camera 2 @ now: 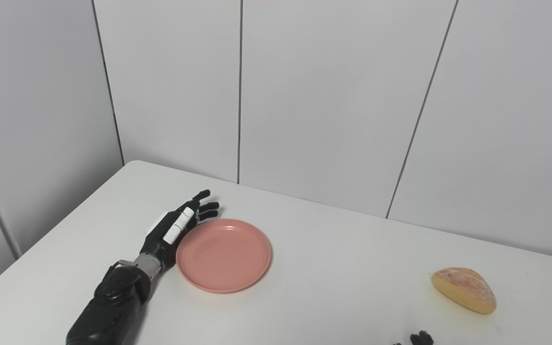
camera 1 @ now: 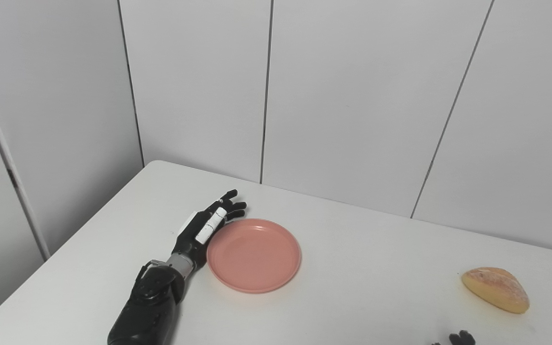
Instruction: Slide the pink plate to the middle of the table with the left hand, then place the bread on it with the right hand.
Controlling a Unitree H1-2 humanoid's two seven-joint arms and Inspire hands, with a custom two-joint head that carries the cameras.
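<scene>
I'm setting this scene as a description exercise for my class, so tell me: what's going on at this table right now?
A humanoid robot's black left hand lies with fingers spread against the left rim of a round, empty pink plastic plate on the white table, placed to push it sideways. The golden-brown bread roll sits untouched near the right side. Only the fingertips of the right hand show at the bottom edge, below the bread, so its state is unclear.

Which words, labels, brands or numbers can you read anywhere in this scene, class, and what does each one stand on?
None can be read. The round pink plastic plate, the tan half loaf of bread, the white table, the plain grey wall panels and the black left robot hand carry no legible text.
</scene>
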